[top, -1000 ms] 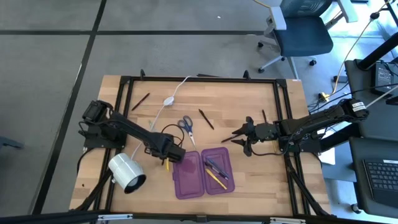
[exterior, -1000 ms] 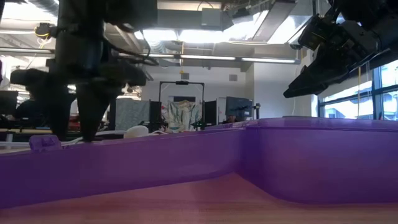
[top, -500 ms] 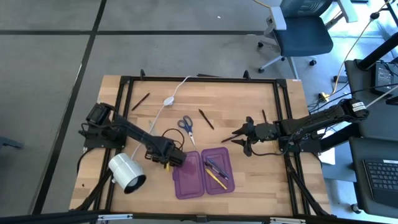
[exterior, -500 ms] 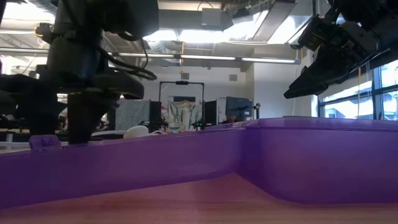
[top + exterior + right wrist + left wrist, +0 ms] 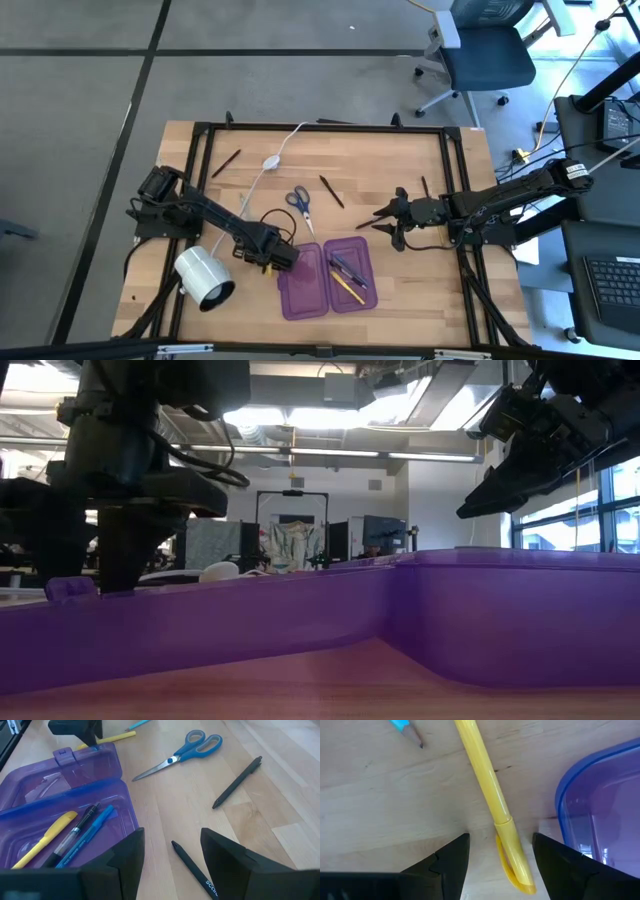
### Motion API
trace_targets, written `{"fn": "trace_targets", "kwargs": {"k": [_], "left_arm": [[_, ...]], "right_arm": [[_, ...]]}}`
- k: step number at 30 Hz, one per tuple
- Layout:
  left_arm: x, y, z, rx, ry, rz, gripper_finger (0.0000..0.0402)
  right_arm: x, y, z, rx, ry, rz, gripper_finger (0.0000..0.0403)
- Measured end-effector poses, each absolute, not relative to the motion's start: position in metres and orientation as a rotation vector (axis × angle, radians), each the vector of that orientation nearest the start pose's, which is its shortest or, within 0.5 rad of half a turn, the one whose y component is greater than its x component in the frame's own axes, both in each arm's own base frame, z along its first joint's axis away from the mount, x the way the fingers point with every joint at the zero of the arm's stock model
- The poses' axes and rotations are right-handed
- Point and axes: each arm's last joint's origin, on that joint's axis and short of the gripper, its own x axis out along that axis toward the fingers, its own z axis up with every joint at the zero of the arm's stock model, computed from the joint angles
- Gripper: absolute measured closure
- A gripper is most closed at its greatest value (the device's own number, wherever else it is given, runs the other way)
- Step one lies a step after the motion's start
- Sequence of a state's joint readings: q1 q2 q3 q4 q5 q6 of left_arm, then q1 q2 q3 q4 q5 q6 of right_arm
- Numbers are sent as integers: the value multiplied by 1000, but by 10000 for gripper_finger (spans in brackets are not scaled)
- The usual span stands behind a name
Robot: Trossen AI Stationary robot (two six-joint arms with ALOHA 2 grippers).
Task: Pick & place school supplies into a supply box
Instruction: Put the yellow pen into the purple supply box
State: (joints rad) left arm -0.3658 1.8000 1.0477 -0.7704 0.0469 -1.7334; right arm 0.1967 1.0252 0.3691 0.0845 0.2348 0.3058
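Left gripper [image 5: 500, 851] lowered to the table [image 5: 400, 160], fingers [image 5: 445, 862] spread wide, straddling the clip end of a yellow pen [image 5: 492, 805] lying just beside the empty half of the purple supply box [image 5: 325, 277]. Nothing grasped yet. Right gripper [image 5: 385, 222] parked near the box's far side, jaws likewise apart and empty, above a dark pen [image 5: 192, 865] on the wood.

Already in the box's other half: a yellow pen [image 5: 42, 837], a dark pen [image 5: 75, 834] and a blue one [image 5: 87, 837]. Still out on the table: blue-handled scissors [image 5: 180, 755], another dark pen [image 5: 237, 781], a pencil with a blue body [image 5: 406, 731] near the yellow pen, more thin dark pens farther back.

Risks, judged from this pose: a pinch landing on the tapered clip rather than the barrel, likely to let the pen roll, pivot or squirt free on closing. One finger close to the box wall, so a slight drift sideways could nudge the light case and shift it under the low camera. Grip so near one end also apt to leave the long barrel drooping, catching the rim on the way over. White lamp [image 5: 203, 277] and its cable [image 5: 262, 170] close to the left arm, open to a knock on the lift.
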Motion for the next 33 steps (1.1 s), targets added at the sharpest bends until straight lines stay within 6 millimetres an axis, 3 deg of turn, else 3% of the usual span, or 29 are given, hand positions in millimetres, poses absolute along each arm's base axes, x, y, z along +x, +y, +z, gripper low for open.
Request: {"fn": "trace_targets", "kwargs": {"k": [16,33], "left_arm": [[284,-111,140,-1098,1350,962,194],[285,-112,140,-1061,1379,899,309]], "right_arm": [[192,31,175,175,548,-122,205],[192,31,175,175,548,-122,205]]}}
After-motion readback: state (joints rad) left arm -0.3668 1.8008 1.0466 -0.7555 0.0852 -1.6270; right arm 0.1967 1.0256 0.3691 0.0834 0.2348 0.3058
